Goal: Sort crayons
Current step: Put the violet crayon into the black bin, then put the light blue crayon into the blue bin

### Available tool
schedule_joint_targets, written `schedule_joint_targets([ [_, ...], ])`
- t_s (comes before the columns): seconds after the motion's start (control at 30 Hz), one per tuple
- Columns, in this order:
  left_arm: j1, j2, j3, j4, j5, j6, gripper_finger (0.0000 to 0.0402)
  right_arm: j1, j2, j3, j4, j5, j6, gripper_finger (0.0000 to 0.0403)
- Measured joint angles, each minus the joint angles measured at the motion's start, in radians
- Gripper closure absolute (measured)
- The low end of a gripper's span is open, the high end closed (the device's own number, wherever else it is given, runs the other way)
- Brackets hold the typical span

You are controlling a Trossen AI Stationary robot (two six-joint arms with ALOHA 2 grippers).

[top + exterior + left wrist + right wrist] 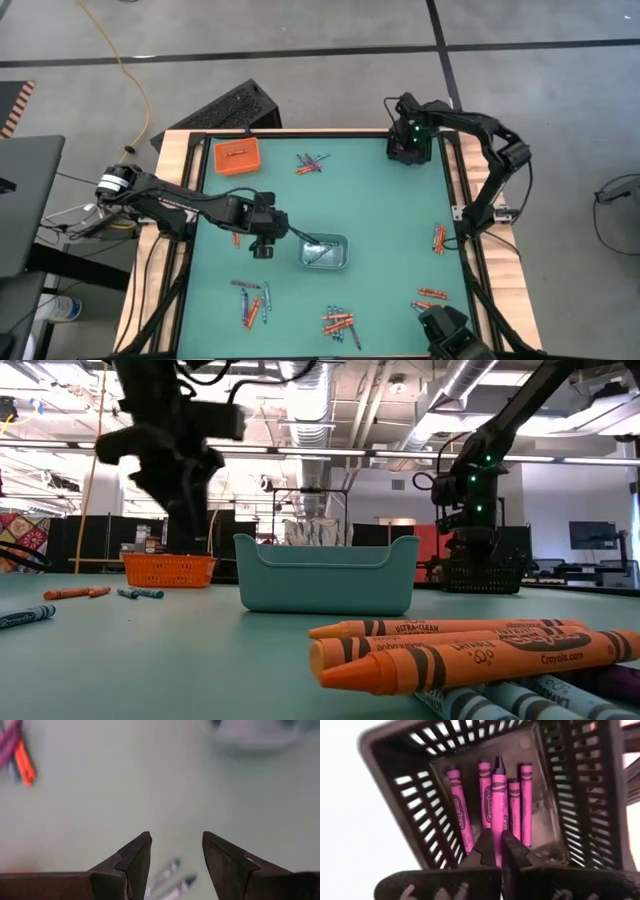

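Note:
My right gripper (405, 142) hangs over the black tray (570, 785) at the table's far right corner, shut on a pink crayon (498, 800). Several pink crayons (459, 805) lie on the tray's floor. My left gripper (263, 240) is open above the mat, just left of the clear-grey tray (326, 252). Two grey-blue crayons (172, 879) show on the mat between its fingers (137, 857), untouched. Crayons lie in loose groups on the mat, one at the far middle (312, 164), one near left (250, 302) and one near middle (338, 322). My right gripper pinches the pink crayon by its back end (496, 831) between its two fingers (485, 845). The crayon lies along the fingers and sticks out past them, its dark tip (499, 766) pointing into the black tray. It is clear of the crayons on the tray's floor.
An orange tray (237, 156) stands at the far left corner. More crayons lie by the right edge (438, 237) and at the near right (430, 297). Orange crayons (460, 650) lie close in front of the low camera. Raised black rails (172, 200) border the mat.

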Motion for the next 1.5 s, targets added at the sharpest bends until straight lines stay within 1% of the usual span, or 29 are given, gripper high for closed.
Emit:
schedule_joint_targets([
  [0.13,0.0,0.0,0.0,-0.117,-0.005,-0.096,0.0232,0.0,0.028,0.0,0.001,0.0,0.013,0.0376],
  [0.3,0.0,0.0,0.0,-0.261,-0.003,-0.151,0.0232,0.003,0.031,0.0,0.003,-0.004,0.024,0.0352],
  [0.37,0.0,0.0,0.0,-0.302,0.018,-0.167,0.0232,0.006,0.026,0.0,0.003,-0.013,0.032,0.0346],
  [0.5,0.0,0.0,0.0,-0.351,0.091,-0.206,0.0233,0.007,0.008,0.0,0.0,-0.018,0.035,0.0339],
  [0.57,0.0,0.0,0.0,-0.361,0.097,-0.205,0.0233,0.007,-0.004,0.0,0.0,-0.019,0.035,0.0335],
  [0.73,0.027,0.0,0.0,-0.341,0.041,-0.11,0.0233,0.008,-0.04,0.0,0.001,-0.078,0.036,0.0318],
  [0.87,0.098,0.0,0.0,-0.275,0.046,-0.014,0.0233,0.015,-0.071,0.0,-0.008,-0.119,0.057,0.0294],
  [1.03,0.18,0.017,0.0,-0.238,0.077,0.127,0.0233,0.054,-0.114,0.0,-0.039,-0.13,0.062,0.0262],
  [1.23,0.208,0.149,0.0,-0.243,0.082,0.278,0.0233,0.119,-0.168,0.0,-0.048,-0.129,0.078,0.0243],
  [1.37,0.201,0.239,0.005,-0.24,0.078,0.307,0.0233,0.158,-0.204,0.0,-0.047,-0.129,0.08,0.0244],
  [1.5,0.2,0.294,0.008,-0.218,0.08,0.322,0.024,0.186,-0.237,0.0,-0.04,-0.128,0.08,0.0247],
])
